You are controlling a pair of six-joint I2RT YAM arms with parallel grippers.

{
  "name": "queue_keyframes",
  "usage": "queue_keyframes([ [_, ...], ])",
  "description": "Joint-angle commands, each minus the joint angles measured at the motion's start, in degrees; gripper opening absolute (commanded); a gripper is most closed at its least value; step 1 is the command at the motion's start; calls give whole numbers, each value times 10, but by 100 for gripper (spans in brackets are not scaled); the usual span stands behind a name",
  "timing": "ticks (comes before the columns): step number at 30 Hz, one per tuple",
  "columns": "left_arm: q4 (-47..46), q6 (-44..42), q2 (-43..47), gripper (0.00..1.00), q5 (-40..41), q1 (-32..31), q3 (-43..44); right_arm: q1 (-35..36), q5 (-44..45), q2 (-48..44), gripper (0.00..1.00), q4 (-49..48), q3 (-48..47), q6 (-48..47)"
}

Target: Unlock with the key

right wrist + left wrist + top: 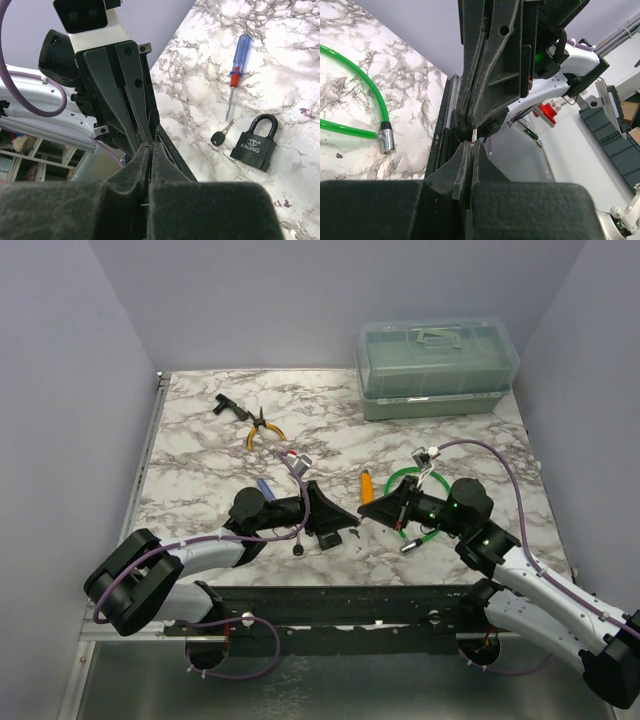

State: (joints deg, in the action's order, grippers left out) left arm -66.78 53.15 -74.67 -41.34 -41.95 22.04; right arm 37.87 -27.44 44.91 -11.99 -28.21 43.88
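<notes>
Left gripper (471,148): reaching in from the left, fingers pressed together with only a hairline between them, tips butted against the other arm's tips above the near middle of the table.
Right gripper (150,146): fingers clamped together too, nipping the silver key at the very tips.
Silver key (475,135): off the table, only a thin pale sliver showing where the two sets of tips meet; sticks out of the right gripper toward the left gripper; cannot tell whether the left fingers grip it as well.
Padlock (254,145): black, lettered KAIJING, lying flat on the marble table (200,470), shackle seated in the body, apart from both grippers.
Black-headed key (220,135): lying just beside the padlock, blade aimed at the screwdriver's tip.
Screwdriver (236,75): blue handle with red collar, flat on the marble beyond the black-headed key.
Green cable (367,90): looped on the table under the right arm, one end capped by a metal end piece (386,141).
Toolbox (437,365): translucent green, lid down, back right corner.
Pliers (263,430): yellow handles, back of the table, left of the middle.
</notes>
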Motion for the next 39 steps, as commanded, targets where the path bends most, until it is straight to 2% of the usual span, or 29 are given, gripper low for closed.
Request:
queue_keyframes([
  [1, -11, 0, 0, 0, 12, 5, -3, 5, 20, 5, 9, 22, -12, -2],
  [6, 14, -7, 1, 0, 18, 12, -6, 5, 143, -7, 68, 175, -48, 7],
  [8, 30, -13, 2, 0, 18, 14, -6, 5, 222, -8, 77, 262, -72, 27],
  [13, 103, -44, 12, 0, 30, 17, -6, 5, 394, 14, 86, 511, -133, 161],
  [15, 130, -55, 20, 0, 36, 16, -7, 5, 426, 23, 88, 588, -143, 236],
  [18, 180, -76, 36, 0, 50, 16, -9, 5, 437, 27, 96, 666, -139, 344],
  [23, 262, -107, 59, 0, 68, 16, -7, 4, 429, 45, 100, 700, -112, 446],
  [33, 302, -105, 60, 0, 77, 15, -19, 4, 419, 201, 99, 665, -119, 472],
  [39, 307, -107, 71, 0, 83, 14, -32, 5, 445, 216, 94, 665, -116, 495],
])
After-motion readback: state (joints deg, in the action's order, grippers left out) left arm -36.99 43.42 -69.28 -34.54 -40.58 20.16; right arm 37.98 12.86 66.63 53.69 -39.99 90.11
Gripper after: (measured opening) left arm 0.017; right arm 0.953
